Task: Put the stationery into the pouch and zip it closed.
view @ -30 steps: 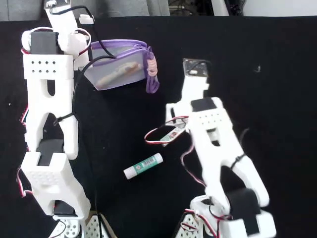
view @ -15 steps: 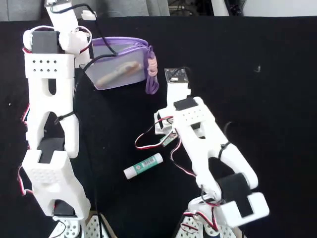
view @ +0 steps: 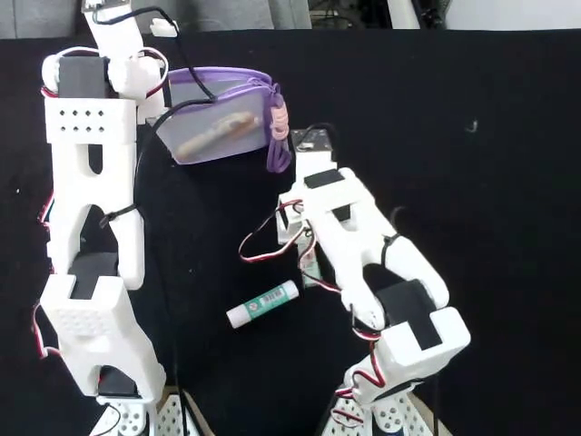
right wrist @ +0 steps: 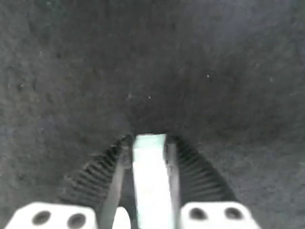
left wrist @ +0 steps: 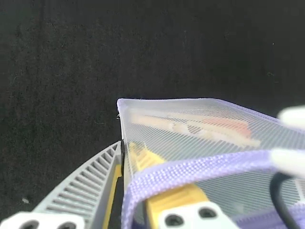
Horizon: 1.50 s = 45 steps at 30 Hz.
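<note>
Nearest the arm bases, a white glue stick (view: 262,304) with a green printed label lay at a slant on the black cloth-covered table (view: 490,227), between the two arms and touching neither. Just beyond it the white right arm (view: 363,254) was folded low over the cloth. In its wrist view the right gripper (right wrist: 148,140) was closing on a pale white-green bar (right wrist: 151,186), with one dark ribbed finger (right wrist: 102,176) along each long side and the bar's end poking out a little past the tips, just above the cloth.

Farther back, at the far left of the table, the white left arm (view: 91,182) reached up to a translucent mesh pouch (view: 222,123) edged in purple webbing. The left gripper (left wrist: 125,145) was clamped on one end of the pouch: a grey ribbed finger (left wrist: 90,191) sat outside the mesh and a yellow one showed through it. Pale and orange pen-like pieces (left wrist: 209,129) lay inside against the wall. The pouch's purple mouth stood open, and a looped purple and pink cord (view: 277,136) hung from its other end, close to the right arm's wrist.
</note>
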{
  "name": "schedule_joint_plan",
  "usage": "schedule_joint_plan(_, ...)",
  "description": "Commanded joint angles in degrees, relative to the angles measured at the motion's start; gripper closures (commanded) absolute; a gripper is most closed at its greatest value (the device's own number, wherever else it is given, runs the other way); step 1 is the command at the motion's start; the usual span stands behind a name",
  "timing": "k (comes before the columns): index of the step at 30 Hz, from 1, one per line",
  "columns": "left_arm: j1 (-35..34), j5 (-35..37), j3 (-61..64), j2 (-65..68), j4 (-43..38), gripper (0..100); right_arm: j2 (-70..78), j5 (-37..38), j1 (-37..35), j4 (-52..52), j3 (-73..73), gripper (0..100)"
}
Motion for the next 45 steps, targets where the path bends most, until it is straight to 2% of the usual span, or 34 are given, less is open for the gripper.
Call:
schedule_joint_plan(1,-1.45,0.09,0.92,1.85,-1.32,97,-1.54,-0.35,-0.88,-0.62,-1.98,98.5)
schedule_joint_plan(13,-1.45,0.09,0.92,1.85,-1.32,97,-5.23,0.09,-0.62,1.58,-2.86,98.6)
schedule_joint_plan(24,1.89,0.09,1.01,1.85,-0.79,97,-28.62,4.48,13.10,-2.20,-2.95,98.6)
schedule_joint_plan(31,3.65,0.09,0.40,1.76,0.18,97,-41.10,6.51,9.93,-8.35,-4.97,98.6)
schedule_joint_plan(36,5.41,-0.26,-5.49,1.76,3.52,97,-47.25,6.51,6.95,-13.98,-5.05,98.6)
schedule_joint_plan(45,13.93,0.18,-9.80,1.85,4.57,97,-56.75,6.51,8.88,-13.89,-3.03,98.7)
